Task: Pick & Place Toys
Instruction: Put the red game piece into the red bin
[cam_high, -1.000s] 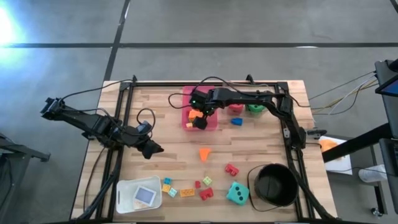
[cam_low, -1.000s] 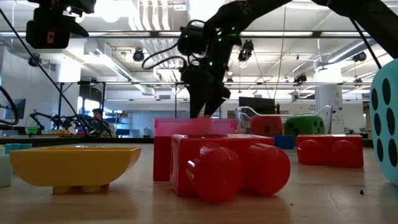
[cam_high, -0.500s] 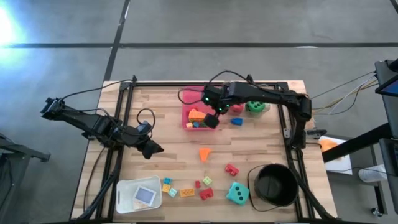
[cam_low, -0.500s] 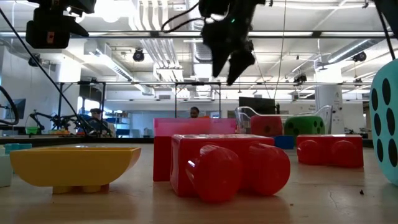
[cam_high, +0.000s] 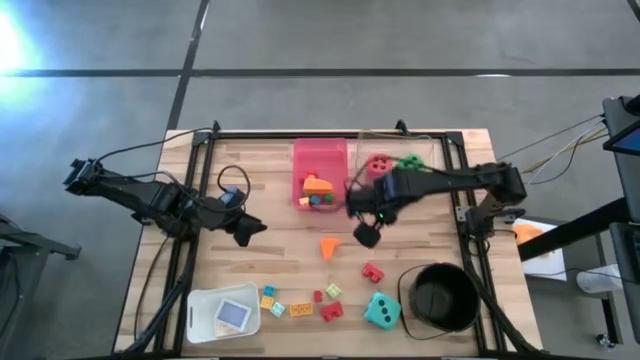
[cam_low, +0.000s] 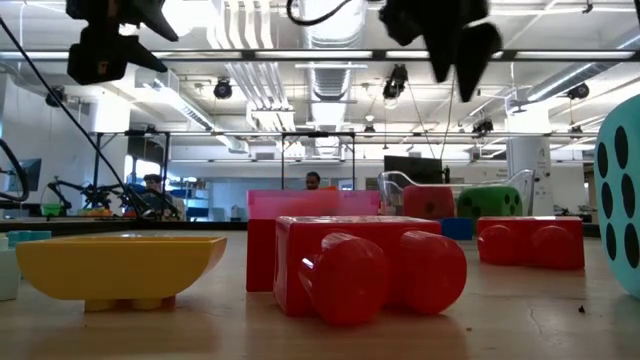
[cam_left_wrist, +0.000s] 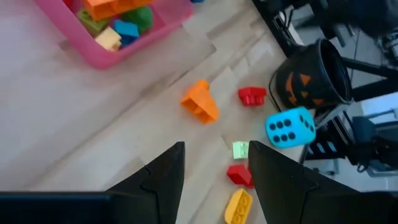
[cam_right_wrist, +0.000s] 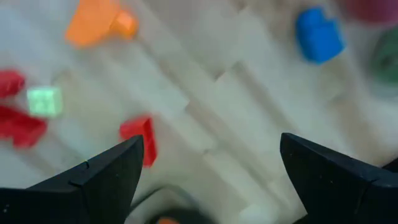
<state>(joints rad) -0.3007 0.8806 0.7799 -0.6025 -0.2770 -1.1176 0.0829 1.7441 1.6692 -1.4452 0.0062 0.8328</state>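
1. Right hand (cam_high: 367, 235) hangs above the counter (cam_high: 270, 200) with its jaws spread wide and nothing between them, near the orange brick (cam_high: 329, 246) and the small red brick (cam_high: 373, 271).
2. Loose toys lie on the near half of the counter: the teal die (cam_high: 381, 311) and a scatter of small bricks. Several bricks already sit in the pink tray (cam_high: 320, 172).
3. I judge the step to be reaching for the next loose brick. Centre the open jaws over one brick alone, then come straight down.
4. Close across the brick's flat sides, so it cannot twist out.
5. Left hand (cam_high: 246, 229) waits over the counter's left part, half open and empty.
6. Steer clear of the black bucket (cam_high: 439, 297).
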